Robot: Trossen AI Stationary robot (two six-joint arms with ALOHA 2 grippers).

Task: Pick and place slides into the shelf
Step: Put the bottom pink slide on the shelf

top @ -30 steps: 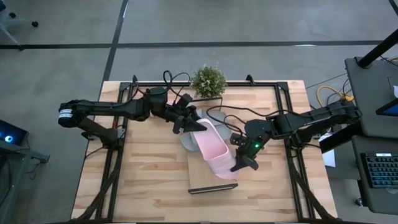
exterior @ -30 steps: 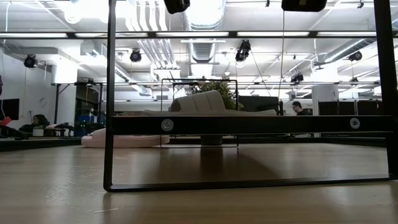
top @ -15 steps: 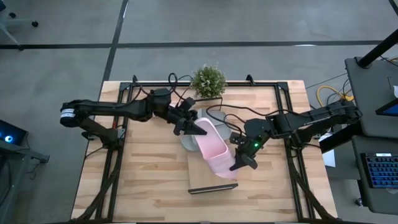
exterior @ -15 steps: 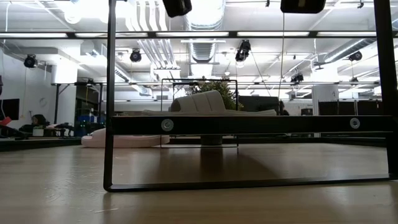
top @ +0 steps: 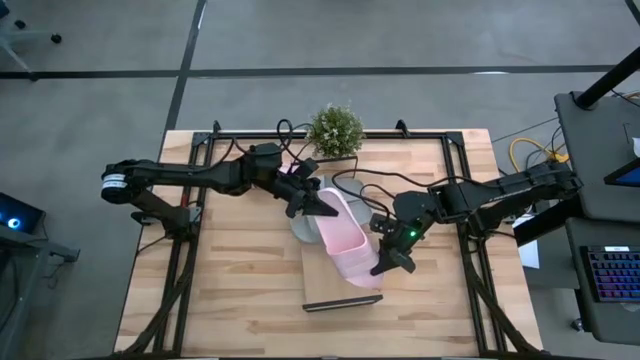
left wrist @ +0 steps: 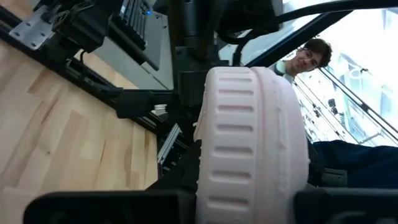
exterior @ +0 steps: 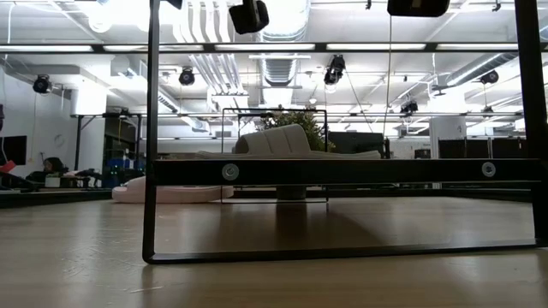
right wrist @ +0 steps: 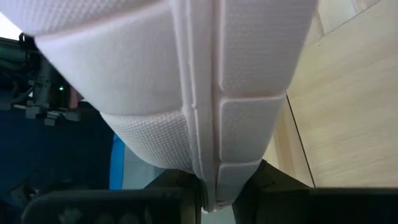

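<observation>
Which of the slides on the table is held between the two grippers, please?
The pink slide: the left gripper holds one end and the right gripper the other. The grey slide lies half under it, touched by neither.

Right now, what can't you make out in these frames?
- Grey slides: high view, mostly hidden under the pink slide and the left end effector; count unclear.
- Shelf: high view, largely covered by the pink slide.
- Right end effector: right wrist view, the slide's strap fills the picture and hides the contact.
- Low view: a black frame bar crosses the slide behind it.
</observation>
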